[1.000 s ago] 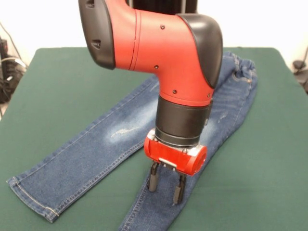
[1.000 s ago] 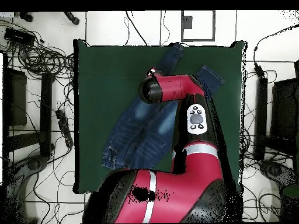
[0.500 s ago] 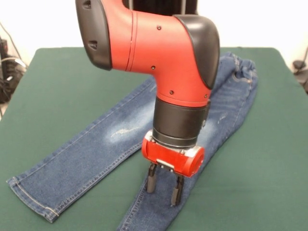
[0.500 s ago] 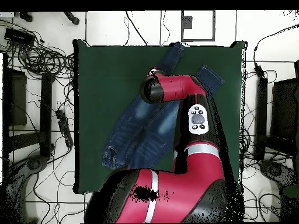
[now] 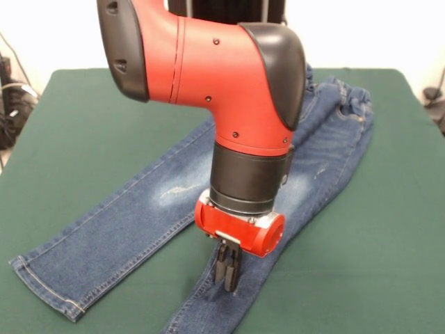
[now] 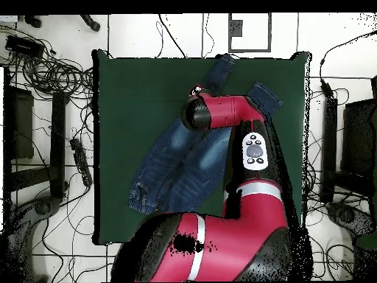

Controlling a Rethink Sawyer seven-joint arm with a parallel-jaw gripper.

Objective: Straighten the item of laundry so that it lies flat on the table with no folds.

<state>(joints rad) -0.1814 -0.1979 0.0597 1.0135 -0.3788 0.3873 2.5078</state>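
The jeans (image 5: 139,209) lie on the green desk (image 5: 90,118), legs spread in a V. In the front view, the gripper (image 5: 227,270) points down over the inner edge of the leg that runs to the picture's bottom edge, its fingers pressed together; whether they pinch denim cannot be told. The waistband sits at the far right there, partly behind the arm (image 5: 229,90). The overhead view hides the gripper under the arm (image 6: 221,112) but shows the cuff that the front view crops, with both cuffs near the desk's (image 6: 118,103) top edge, and the waistband near the robot's base.
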